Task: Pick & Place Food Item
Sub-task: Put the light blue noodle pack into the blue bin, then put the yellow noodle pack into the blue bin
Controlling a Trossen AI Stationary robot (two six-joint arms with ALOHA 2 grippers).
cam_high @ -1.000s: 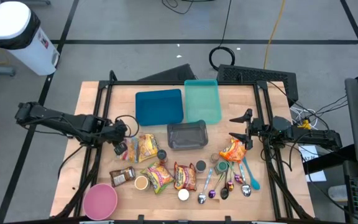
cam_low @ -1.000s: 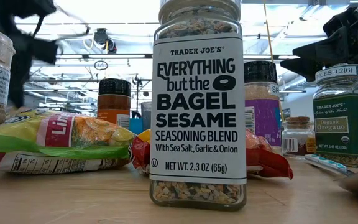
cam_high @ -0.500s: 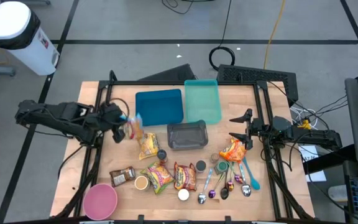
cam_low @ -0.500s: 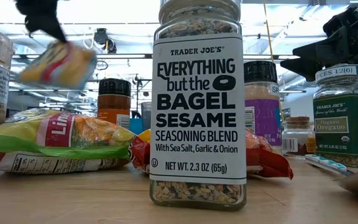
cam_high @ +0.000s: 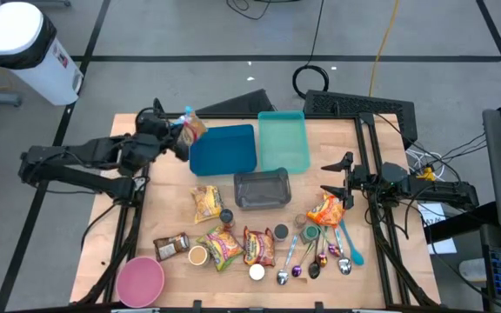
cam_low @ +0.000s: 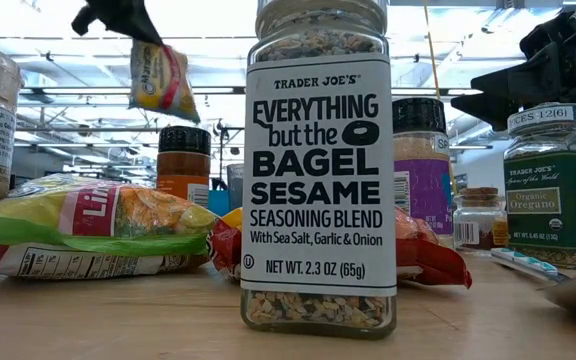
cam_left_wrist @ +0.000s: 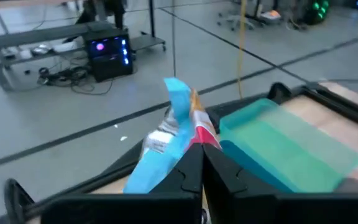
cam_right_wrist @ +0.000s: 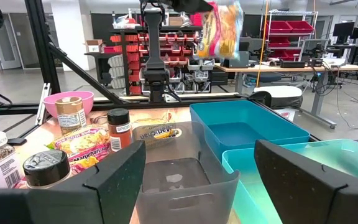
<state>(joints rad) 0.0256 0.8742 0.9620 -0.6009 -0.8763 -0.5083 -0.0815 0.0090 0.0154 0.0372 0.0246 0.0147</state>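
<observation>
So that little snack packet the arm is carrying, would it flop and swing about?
Probably. The snack packet hangs tilted below the left pincer, pinched by one edge, so it looks soft and light. Its crinkly film wrapper might slip, and it may sway above the blue bin.

The packet was yellow, orange and blue. The bin was blue, the tray teal, the box grey, the bowl pink, and the table pale wood.
</observation>
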